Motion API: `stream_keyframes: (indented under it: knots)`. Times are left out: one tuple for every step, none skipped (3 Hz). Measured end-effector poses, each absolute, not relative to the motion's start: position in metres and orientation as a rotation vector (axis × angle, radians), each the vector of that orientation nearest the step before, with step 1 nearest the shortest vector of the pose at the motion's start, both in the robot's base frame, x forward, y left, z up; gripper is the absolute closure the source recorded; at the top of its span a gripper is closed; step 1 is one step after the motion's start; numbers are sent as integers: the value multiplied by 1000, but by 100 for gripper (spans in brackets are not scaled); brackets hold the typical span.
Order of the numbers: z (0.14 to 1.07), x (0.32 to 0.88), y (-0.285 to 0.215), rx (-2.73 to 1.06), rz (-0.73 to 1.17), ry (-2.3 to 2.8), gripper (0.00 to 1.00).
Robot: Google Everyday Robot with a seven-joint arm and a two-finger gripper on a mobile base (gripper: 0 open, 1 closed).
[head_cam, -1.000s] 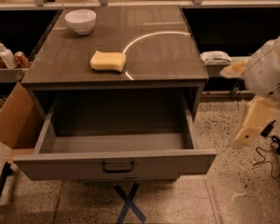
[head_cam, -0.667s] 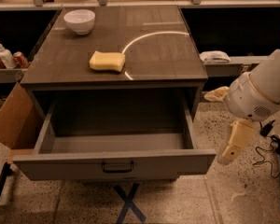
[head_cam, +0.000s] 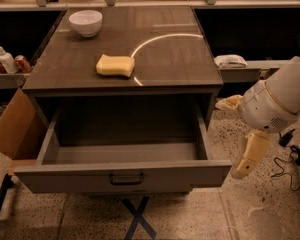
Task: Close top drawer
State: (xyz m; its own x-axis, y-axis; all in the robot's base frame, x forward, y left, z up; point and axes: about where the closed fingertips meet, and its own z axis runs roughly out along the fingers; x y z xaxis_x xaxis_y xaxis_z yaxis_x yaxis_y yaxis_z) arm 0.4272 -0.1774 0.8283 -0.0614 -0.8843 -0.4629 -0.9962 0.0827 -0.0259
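Observation:
The top drawer [head_cam: 65, 178] is pulled far out of the grey-brown cabinet [head_cam: 165, 59], and its inside looks empty. Its flat front panel faces me, with a small dark bar handle [head_cam: 126, 178] at the centre. My arm [head_cam: 280, 99] comes in from the right as a big white rounded body. The cream gripper [head_cam: 242, 169] hangs below it, just right of the drawer's right front corner and level with the front panel. It holds nothing that I can see.
A yellow sponge [head_cam: 115, 65] and a white bowl [head_cam: 85, 22] sit on the cabinet top. A cardboard box [head_cam: 12, 129] leans at the left. Bottles and cans [head_cam: 5, 60] stand on the left shelf, a cloth [head_cam: 231, 61] lies on the right shelf. Black cables [head_cam: 285, 166] lie on the floor at right.
My arm has moved mostly downward, keeping the gripper close beside the drawer's right front corner. The drawer has not moved.

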Motion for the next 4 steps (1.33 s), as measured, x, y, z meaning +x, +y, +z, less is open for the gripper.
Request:
stream_keyframes:
  knots:
    - [817, 422, -170, -1880, 444, 1916, 19]
    - [802, 420, -162, -1900, 473, 1842, 43]
    - [787, 415, -152, -1915, 491, 1785, 74]
    - [777, 410, -145, -1940, 479, 1775, 97]
